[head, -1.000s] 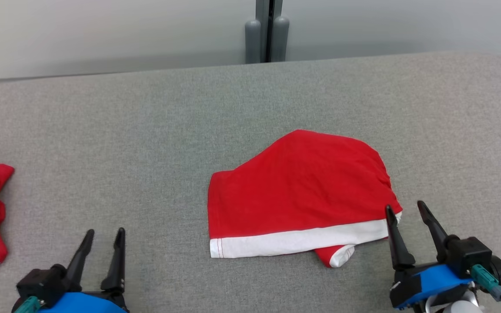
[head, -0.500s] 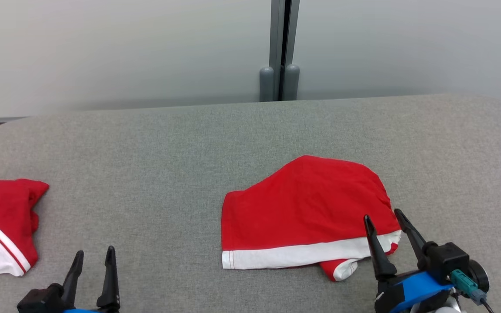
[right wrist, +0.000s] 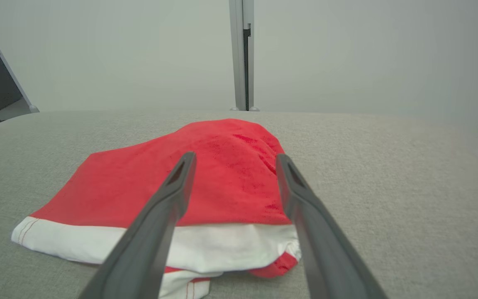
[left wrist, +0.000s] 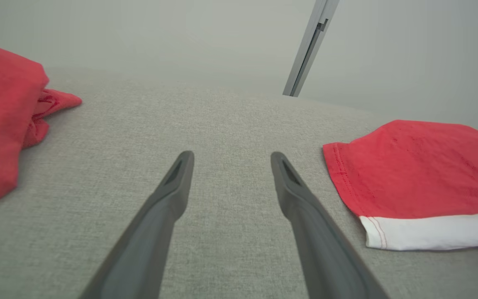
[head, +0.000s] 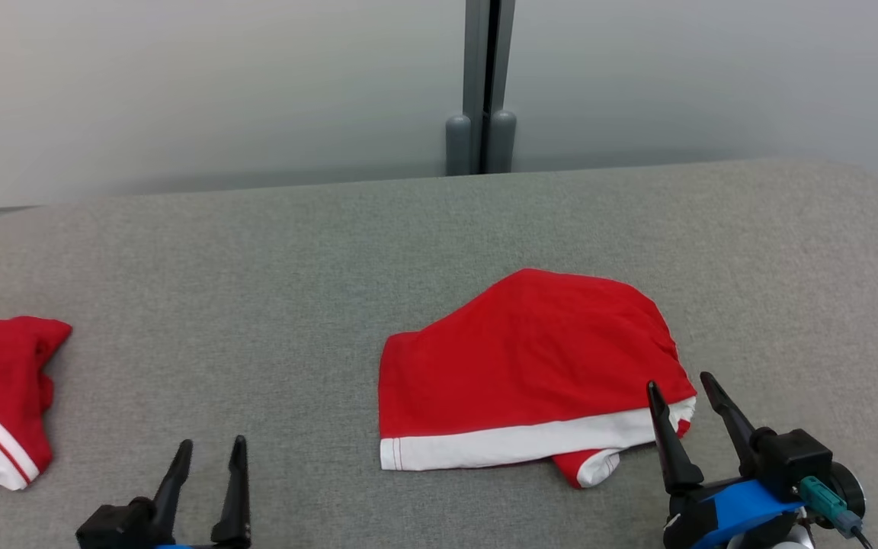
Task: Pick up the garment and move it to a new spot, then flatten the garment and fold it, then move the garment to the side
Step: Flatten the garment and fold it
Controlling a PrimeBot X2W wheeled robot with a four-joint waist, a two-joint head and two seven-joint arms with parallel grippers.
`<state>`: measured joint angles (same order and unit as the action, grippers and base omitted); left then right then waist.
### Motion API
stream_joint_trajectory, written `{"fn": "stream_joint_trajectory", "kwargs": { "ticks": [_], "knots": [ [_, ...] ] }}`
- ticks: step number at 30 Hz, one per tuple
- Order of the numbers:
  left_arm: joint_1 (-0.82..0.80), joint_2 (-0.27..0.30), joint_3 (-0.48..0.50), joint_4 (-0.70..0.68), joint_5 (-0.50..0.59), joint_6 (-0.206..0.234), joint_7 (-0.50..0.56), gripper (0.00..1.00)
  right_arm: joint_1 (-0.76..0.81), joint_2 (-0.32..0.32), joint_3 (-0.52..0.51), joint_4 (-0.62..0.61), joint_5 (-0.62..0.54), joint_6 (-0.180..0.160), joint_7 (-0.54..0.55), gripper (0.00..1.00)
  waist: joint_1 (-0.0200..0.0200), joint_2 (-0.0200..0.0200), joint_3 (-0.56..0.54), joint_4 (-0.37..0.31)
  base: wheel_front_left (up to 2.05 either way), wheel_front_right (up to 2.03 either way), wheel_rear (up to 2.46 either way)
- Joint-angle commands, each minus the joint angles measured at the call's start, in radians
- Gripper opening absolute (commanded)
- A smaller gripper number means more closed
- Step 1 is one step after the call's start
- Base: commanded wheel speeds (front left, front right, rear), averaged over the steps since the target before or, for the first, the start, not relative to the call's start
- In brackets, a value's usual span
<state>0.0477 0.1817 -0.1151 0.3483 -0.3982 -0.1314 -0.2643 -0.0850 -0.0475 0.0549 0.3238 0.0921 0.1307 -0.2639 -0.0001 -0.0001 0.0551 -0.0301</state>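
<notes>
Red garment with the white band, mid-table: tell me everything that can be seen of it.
The red soft-cloth garment lies folded and mostly flat on the grey fabric table, right of centre. A white band edges its near side; a small red-and-white flap pokes out beneath. Its right edge is gathered. The open right gripper stands at its near right corner; contact cannot be told.

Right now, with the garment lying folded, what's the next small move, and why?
Probably ease the left gripper right and down to the near left corner of the red garment. The right gripper's fingers stand open at the white band's right end, holding nothing; the left gripper hangs open over the grey table, farther off.
</notes>
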Motion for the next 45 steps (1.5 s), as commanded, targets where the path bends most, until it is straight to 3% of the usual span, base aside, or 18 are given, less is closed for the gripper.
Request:
{"fn": "stream_joint_trajectory", "kwargs": {
  "ticks": [1,6,14,19,32,33,35,36,37,41,45],
  "knots": [
    [-0.019,0.009,-0.027,-0.012,-0.01,0.001,0.0,1.0,-0.002,-0.005,-0.007,-0.006,0.001,0.0,-0.001,1.0,0.0001,0.0001,0.016,-0.004,0.0,0.0,0.0],
    [-0.048,0.069,-0.193,-0.052,-0.123,0.001,0.0,1.0,-0.003,-0.005,-0.024,-0.04,-0.01,0.0,-0.001,1.0,0.0001,0.0001,0.087,-0.051,0.0,0.0,0.0],
    [-0.067,0.155,-0.377,-0.061,-0.245,0.001,0.0,1.0,0.019,-0.004,-0.032,-0.105,-0.018,0.0,-0.001,1.0,0.0001,0.0001,0.165,-0.143,0.0,0.0,0.0],
    [-0.078,0.195,-0.435,-0.034,-0.306,0.001,0.001,1.0,0.03,-0.005,-0.039,-0.128,-0.019,0.0,-0.001,1.0,0.0001,0.0001,0.193,-0.165,0.0,0.0,0.0],
    [-0.122,0.253,-0.578,-0.116,-0.393,-0.001,0.001,1.0,0.03,-0.005,-0.02,-0.154,-0.017,0.0,-0.001,1.0,0.0001,0.0001,0.211,-0.181,0.0,0.0,0.0],
    [-0.126,0.259,-0.593,-0.127,-0.392,-0.001,0.001,0.94,0.032,-0.005,-0.018,-0.154,-0.016,0.0,-0.001,1.0,0.0001,0.0001,0.212,-0.182,0.0,0.0,0.0],
    [-0.13,0.266,-0.59,-0.136,-0.395,-0.001,0.001,0.58,0.034,-0.005,-0.015,-0.153,-0.014,0.0,-0.001,1.0,0.0001,0.0001,0.212,-0.183,0.0,0.0,0.0],
    [-0.131,0.268,-0.583,-0.143,-0.391,-0.001,0.001,0.24,0.034,-0.005,-0.014,-0.153,-0.011,0.0,-0.001,1.0,0.0001,0.0001,0.214,-0.185,0.0,0.0,0.0],
    [-0.132,0.272,-0.577,-0.144,-0.382,-0.001,0.001,0.0,0.034,-0.005,-0.013,-0.152,-0.01,0.0,-0.001,1.0,0.0001,0.0001,0.214,-0.185,0.0,0.0,0.0],
    [-0.122,0.265,-0.524,-0.136,-0.36,0.0,0.001,0.0,0.037,-0.005,-0.019,-0.147,-0.009,0.0,-0.001,1.0,0.0001,0.0001,0.209,-0.179,0.0,0.0,0.0],
    [-0.097,0.238,-0.392,-0.109,-0.335,0.0,0.0,0.0,0.031,-0.004,-0.018,-0.134,0.001,0.0,-0.001,1.0,0.0001,0.0001,0.208,-0.151,0.0,0.0,0.0]
  ]
}}
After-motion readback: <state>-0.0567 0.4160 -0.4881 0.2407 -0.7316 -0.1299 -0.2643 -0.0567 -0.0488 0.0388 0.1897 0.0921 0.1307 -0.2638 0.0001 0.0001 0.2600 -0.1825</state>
